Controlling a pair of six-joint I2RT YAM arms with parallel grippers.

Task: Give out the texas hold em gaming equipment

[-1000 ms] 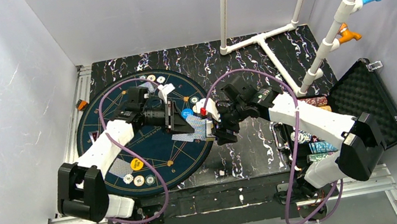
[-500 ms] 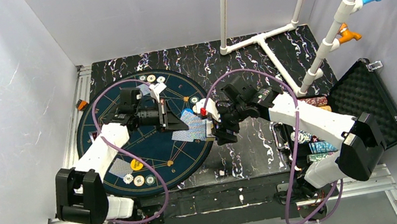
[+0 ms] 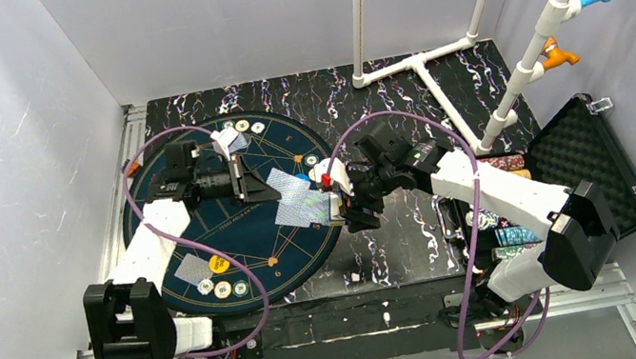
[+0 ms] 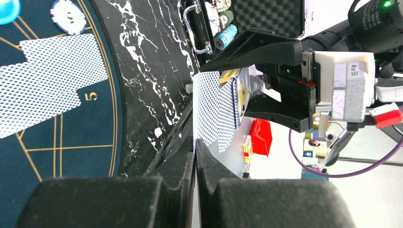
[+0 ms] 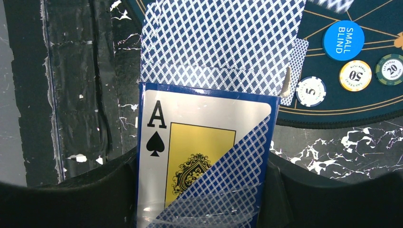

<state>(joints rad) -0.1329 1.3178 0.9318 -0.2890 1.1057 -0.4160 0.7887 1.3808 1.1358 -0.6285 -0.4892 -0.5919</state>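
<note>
Left tool (image 4: 195, 151) is clamped fully shut on one card (image 4: 214, 109), pinched by its edge above the mat (image 3: 236, 236) near its right rim, presumably for dealing. Right tool (image 5: 203, 170) is partly open, gripping the card box (image 5: 204, 118) at the same rim, mouth facing the mat so cards can be pulled.

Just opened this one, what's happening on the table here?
Two arms are dealing poker gear onto the round blue mat. The right claw grips the deck box, ace of spades showing, at the mat's right edge. The left claw is shut on the edge of one playing card close beside that box. Already on the mat lie other cards, chips and a Small Blind button.
</note>
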